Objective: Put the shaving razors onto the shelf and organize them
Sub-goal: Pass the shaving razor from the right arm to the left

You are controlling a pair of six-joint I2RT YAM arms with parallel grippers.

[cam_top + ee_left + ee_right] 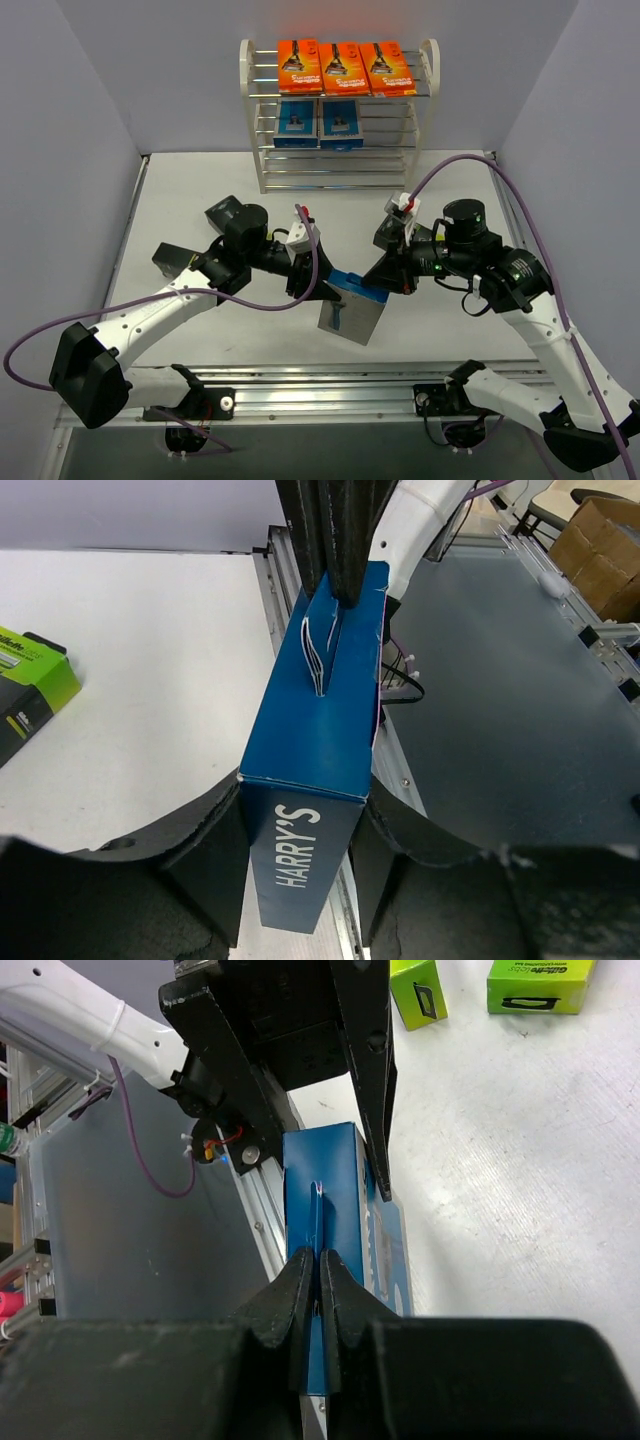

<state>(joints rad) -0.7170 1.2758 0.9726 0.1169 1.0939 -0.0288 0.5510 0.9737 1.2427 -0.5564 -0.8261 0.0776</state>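
Observation:
A blue razor pack [350,312] hangs above the table between both arms. My left gripper [314,290] is shut on its two flat sides; in the left wrist view the pack [315,710] fills the gap of that gripper [300,855]. My right gripper [318,1260] is shut on the thin hang tab of the pack [340,1175], reaching in from the right [385,282]. The shelf [262,150] stands at the back, with three orange razor packs [343,66] on its top tier and two blue packs [318,123] one tier lower.
A black-and-lime-green box [30,685] lies on the table at the left of the left wrist view. Two more green boxes [415,990] [540,985] lie beyond the held pack. An aluminium rail [330,385] runs along the table's near edge.

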